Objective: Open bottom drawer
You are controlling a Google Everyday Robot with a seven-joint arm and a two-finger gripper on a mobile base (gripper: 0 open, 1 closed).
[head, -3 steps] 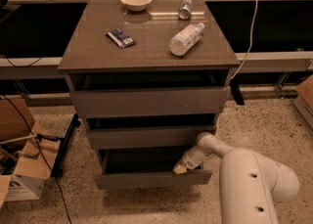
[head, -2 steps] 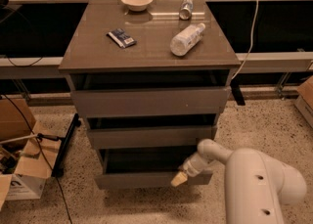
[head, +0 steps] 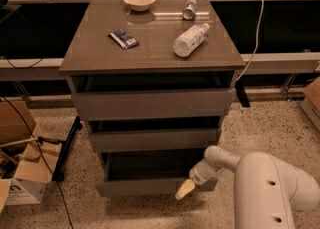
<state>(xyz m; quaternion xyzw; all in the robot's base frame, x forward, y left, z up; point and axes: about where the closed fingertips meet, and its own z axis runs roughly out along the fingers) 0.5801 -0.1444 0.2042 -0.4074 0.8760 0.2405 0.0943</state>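
The bottom drawer (head: 150, 187) is the lowest, slimmest grey-brown front of the cabinet. It stands pulled out toward me, with its dark inside (head: 150, 165) showing above the front. My gripper (head: 184, 190) is at the end of the white arm (head: 270, 183), at the right part of the drawer's front face, its pale tip pointing down-left over the front's top edge. The middle drawer (head: 152, 139) and the top drawer (head: 152, 104) sit above, each slightly out.
On the cabinet top (head: 150, 48) lie a bowl (head: 139, 0), a can (head: 189, 8), a plastic bottle (head: 190, 39) and a dark packet (head: 123, 38). Cardboard boxes (head: 20, 173) stand on the floor at left. A cable (head: 256, 28) hangs at right.
The bottom drawer has come further out toward me. My gripper has moved toward me along with the drawer's front.
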